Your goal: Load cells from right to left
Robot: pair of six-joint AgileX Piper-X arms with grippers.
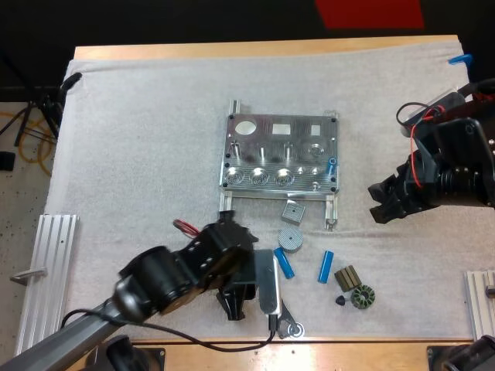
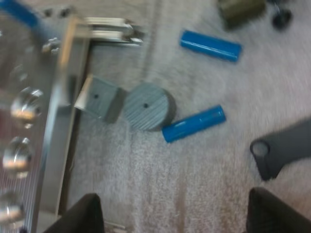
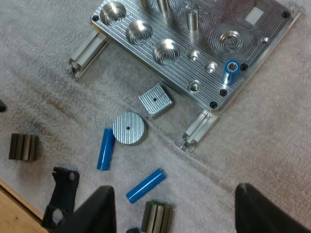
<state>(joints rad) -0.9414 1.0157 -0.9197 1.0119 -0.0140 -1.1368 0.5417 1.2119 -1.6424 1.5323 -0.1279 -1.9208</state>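
The fixture [image 1: 282, 154] stood mid-mat, one cell [image 1: 332, 165] upright at its right near corner. A second cell [image 1: 284, 263] lay just beside the disc [image 1: 290, 238], a third cell [image 1: 326, 267] nearby. The left pincer [image 2: 175, 206] and the right pincer [image 3: 177, 206] were both released, empty.

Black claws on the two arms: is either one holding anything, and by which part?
Nothing is held. The left gripper and the right gripper both stand open, fingers apart and clear of every part on the mat.

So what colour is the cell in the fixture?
Bright blue cell; clearest in right wrist view.
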